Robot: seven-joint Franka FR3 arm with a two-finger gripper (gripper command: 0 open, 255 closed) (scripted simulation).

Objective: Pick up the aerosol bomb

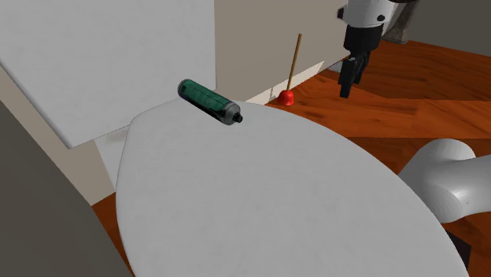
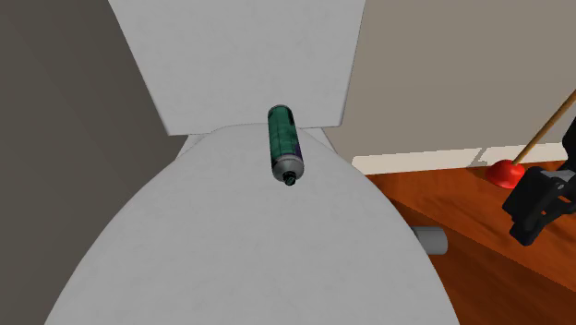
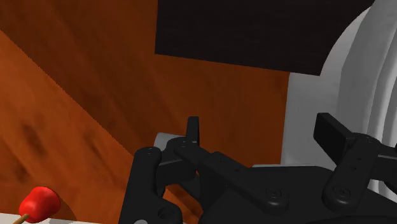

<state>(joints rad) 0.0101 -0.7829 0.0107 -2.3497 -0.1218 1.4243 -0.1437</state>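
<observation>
Lying on its side on the white toilet lid (image 1: 275, 204), the aerosol can (image 1: 208, 101) is the only can here: dark green, with a black nozzle end. It sits at the back of the lid, just in front of the white tank (image 1: 102, 55), above centre and a little left in the shoulder view. There its long axis runs from upper left to lower right, nozzle at the lower right. In the second exterior view the can (image 2: 284, 143) stands nearly vertical in the frame, nozzle toward the bottom edge and base toward the tank.

One plunger (image 1: 286, 96) – red cup, wooden handle – rests on the reddish-brown floor (image 1: 425, 102) by the wall, right of the can.

The single black gripper (image 1: 347, 88) hangs over the floor in the shoulder view's upper right, well apart from the can. In the wrist view its two fingers (image 3: 193, 130) stand spread – nothing between them.
</observation>
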